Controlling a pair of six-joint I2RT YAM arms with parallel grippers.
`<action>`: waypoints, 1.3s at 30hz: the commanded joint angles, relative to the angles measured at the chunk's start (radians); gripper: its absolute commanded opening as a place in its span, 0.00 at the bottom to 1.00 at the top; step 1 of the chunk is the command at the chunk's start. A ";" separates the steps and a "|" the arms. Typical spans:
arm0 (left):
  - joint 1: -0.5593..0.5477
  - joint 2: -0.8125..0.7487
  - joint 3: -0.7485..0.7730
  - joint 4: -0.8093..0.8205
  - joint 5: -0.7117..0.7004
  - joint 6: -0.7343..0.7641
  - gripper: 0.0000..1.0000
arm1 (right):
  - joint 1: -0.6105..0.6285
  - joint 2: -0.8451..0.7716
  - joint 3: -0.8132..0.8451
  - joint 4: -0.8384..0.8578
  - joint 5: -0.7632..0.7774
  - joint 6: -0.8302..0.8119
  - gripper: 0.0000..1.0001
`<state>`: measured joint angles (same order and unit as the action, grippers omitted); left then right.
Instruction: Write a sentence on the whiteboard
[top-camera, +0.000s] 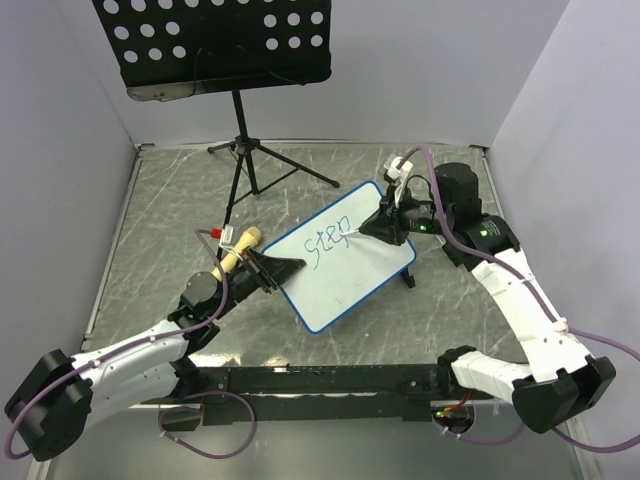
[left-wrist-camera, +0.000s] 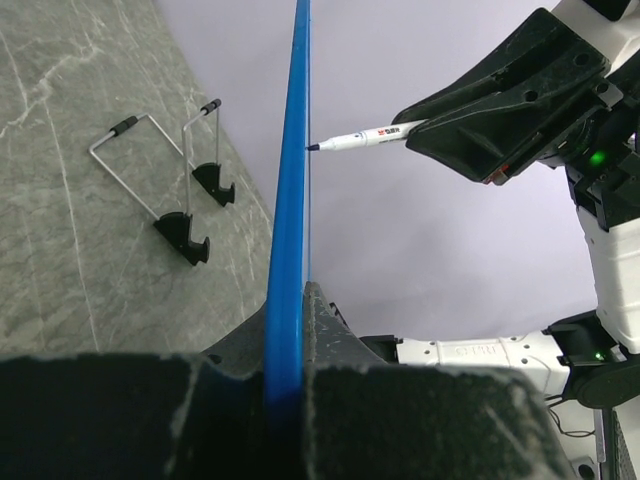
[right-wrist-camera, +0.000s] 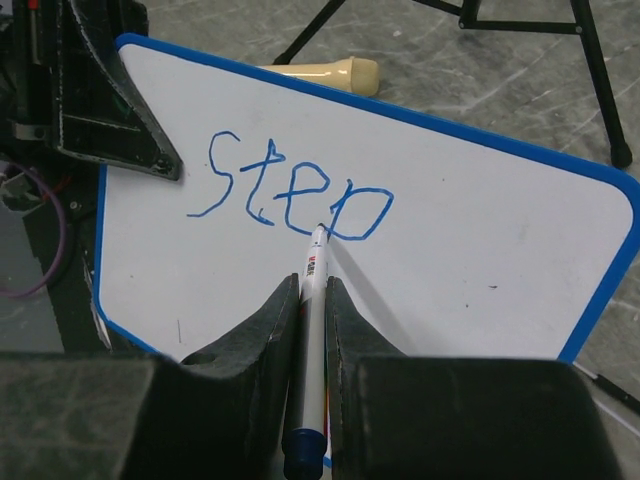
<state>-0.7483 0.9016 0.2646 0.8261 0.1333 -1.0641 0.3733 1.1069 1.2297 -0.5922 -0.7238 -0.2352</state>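
Whiteboard (top-camera: 350, 285): middle of the table in the top view, lying slantwise; long axis from 8 to 2 o'clock
Left gripper (top-camera: 288, 268): clenched on the board's blue frame at its 9 o'clock edge; steadying it
Right gripper (right-wrist-camera: 312, 290): reaching in from 2 o'clock; clamped around a marker (right-wrist-camera: 316, 255); nib touching the board at the foot of the "p"
Sentence (right-wrist-camera: 290, 195): only "step" in blue so far; letters look finished
Left to do: by my judgement, every later word; bare white waits at 3 and 6 o'clock of the word
Music stand (top-camera: 215, 45): 11 o'clock; apart from the board
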 joint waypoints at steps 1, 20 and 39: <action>0.000 -0.027 0.016 0.192 0.009 -0.033 0.01 | -0.019 -0.015 0.088 0.006 -0.091 0.039 0.00; 0.023 -0.049 -0.004 0.174 0.048 -0.025 0.01 | -0.092 -0.154 0.002 0.038 -0.069 -0.007 0.00; 0.030 -0.024 -0.002 0.203 0.083 -0.036 0.01 | -0.117 -0.173 -0.035 0.037 -0.080 -0.026 0.00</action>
<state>-0.7250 0.8883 0.2394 0.8558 0.1989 -1.0679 0.2626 0.9474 1.2018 -0.5880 -0.7918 -0.2501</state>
